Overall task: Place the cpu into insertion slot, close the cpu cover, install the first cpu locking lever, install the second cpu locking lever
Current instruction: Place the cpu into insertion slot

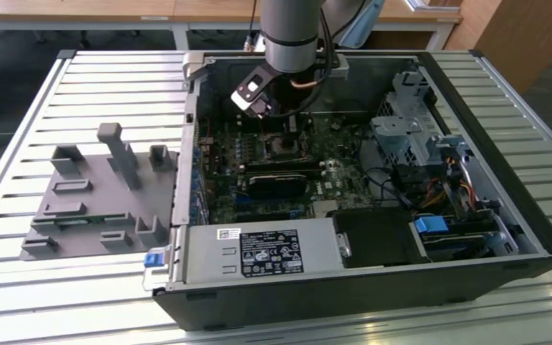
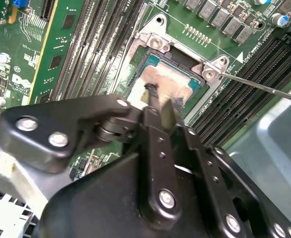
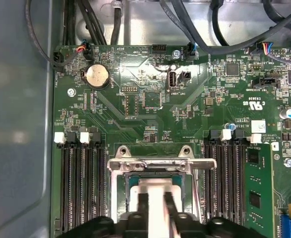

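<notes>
My gripper [image 2: 159, 99] hovers just over the chip [image 2: 178, 82] sitting in its socket [image 2: 158, 43], fingers barely apart, gripping nothing.

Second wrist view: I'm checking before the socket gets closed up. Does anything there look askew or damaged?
Nothing looks damaged. The cpu sits square in the insertion slot, with the gripper close over it. The one oddity: a thin locking lever sticks out loose over the memory slots, unlatched, not bent.

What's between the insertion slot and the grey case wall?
Long black memory slots, side by side, separate the insertion slot from the case wall in the first wrist view.
</notes>
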Available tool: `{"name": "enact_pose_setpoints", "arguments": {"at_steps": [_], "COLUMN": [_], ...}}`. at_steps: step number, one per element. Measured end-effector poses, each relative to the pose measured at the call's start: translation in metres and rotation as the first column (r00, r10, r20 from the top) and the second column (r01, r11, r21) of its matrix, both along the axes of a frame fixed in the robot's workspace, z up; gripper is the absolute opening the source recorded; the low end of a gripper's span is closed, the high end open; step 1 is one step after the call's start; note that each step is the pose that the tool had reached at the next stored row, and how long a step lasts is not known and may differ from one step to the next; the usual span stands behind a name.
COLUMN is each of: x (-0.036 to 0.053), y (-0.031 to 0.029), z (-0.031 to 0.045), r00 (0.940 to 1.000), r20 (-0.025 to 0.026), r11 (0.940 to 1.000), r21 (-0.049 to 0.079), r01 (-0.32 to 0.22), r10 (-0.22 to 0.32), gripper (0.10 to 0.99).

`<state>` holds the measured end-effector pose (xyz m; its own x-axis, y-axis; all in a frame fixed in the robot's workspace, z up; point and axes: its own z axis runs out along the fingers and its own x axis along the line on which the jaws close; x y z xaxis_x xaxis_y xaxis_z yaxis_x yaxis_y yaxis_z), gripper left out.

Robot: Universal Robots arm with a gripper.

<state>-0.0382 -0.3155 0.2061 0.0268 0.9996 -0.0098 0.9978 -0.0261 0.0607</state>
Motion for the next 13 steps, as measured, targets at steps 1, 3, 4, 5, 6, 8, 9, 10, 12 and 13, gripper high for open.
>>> {"name": "enact_pose_setpoints", "arguments": {"at_steps": [1,3,4,5,6,8,9,10,12,13], "x": [0.0000,0.0000,0.0000,0.0000,0.0000,0.0000,0.0000,0.0000,0.0001,0.0000], "y": [0.0000,0.0000,0.0000,0.0000,0.0000,0.0000,0.0000,0.0000,0.0000,0.0000], "z": [0.0004,0.0011,0.0014,0.0015,0.0017,0.0024,0.0029,0.0032,0.0036,0.0038], "r00": [1.0000,1.0000,1.0000,1.0000,1.0000,1.0000,1.0000,1.0000,1.0000,1.0000], "r20": [0.0000,-0.0001,-0.0001,0.0000,0.0000,-0.0001,-0.0002,-0.0003,-0.0004,-0.0005], "r11": [1.0000,1.0000,1.0000,1.0000,1.0000,1.0000,1.0000,1.0000,1.0000,1.0000], "r21": [0.000,0.000,0.000,0.000,0.000,0.000,0.000,0.000,0.000,0.000], "r01": [0.000,0.000,0.000,0.000,0.000,0.000,0.000,0.000,0.000,0.000], "r10": [0.000,0.000,0.000,0.000,0.000,0.000,0.000,0.000,0.000,0.000], "gripper": [0.188,0.188,0.129,0.129,0.106,0.106,0.106,0.106,0.106,0.106]}}
